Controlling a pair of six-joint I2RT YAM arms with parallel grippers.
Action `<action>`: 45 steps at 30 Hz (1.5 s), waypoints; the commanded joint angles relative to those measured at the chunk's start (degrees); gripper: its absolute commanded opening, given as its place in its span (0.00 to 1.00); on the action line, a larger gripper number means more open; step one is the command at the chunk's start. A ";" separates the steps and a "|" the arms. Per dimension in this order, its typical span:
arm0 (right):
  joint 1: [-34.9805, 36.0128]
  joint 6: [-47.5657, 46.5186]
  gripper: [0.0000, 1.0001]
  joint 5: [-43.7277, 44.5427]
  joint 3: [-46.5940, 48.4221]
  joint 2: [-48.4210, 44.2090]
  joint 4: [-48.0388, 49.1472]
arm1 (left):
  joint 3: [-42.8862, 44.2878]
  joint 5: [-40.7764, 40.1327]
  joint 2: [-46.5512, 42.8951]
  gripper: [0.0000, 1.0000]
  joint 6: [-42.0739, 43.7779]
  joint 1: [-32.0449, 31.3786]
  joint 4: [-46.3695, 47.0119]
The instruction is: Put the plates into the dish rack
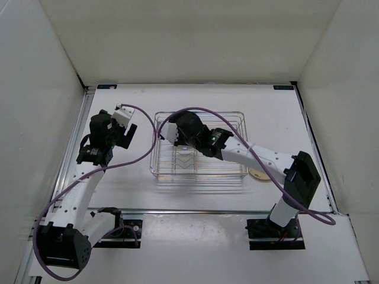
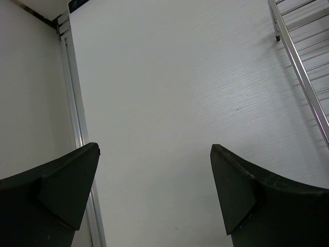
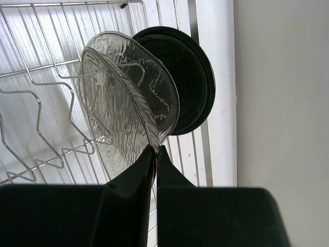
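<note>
The chrome wire dish rack [image 1: 231, 113] stands mid-table. My right gripper [image 3: 156, 150] reaches over its back left part and is shut on the upper rim of a clear plate [image 3: 115, 121], which stands on edge among the rack's prongs. Close behind that one stands a second clear plate [image 3: 162, 98], then a glossy black plate [image 3: 193, 82] against the rack's side bar [image 3: 193, 20]. A cream-tan plate [image 1: 259, 174] lies on the table right of the rack, partly under my right arm. My left gripper [image 2: 154, 154] hangs open and empty over bare table, left of the rack [image 2: 303, 67].
White walls close in the table on the left, back and right. A metal rail [image 2: 77, 118] runs along the table's left edge, close to my left gripper. A purple cable [image 1: 148, 139] loops from the left wrist over the rack's left end.
</note>
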 commanded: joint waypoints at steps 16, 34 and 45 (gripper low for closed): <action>0.52 5.66 0.00 -5.09 3.15 2.14 -6.24 | -0.30 0.82 -2.61 1.00 0.55 -0.20 0.20; -1.15 4.52 0.00 -4.56 4.91 6.53 -3.87 | -0.83 0.82 -3.13 1.00 0.55 -0.20 0.20; -1.15 4.52 0.22 -2.55 6.76 8.20 -2.81 | -0.83 0.82 -3.13 1.00 0.55 0.32 0.20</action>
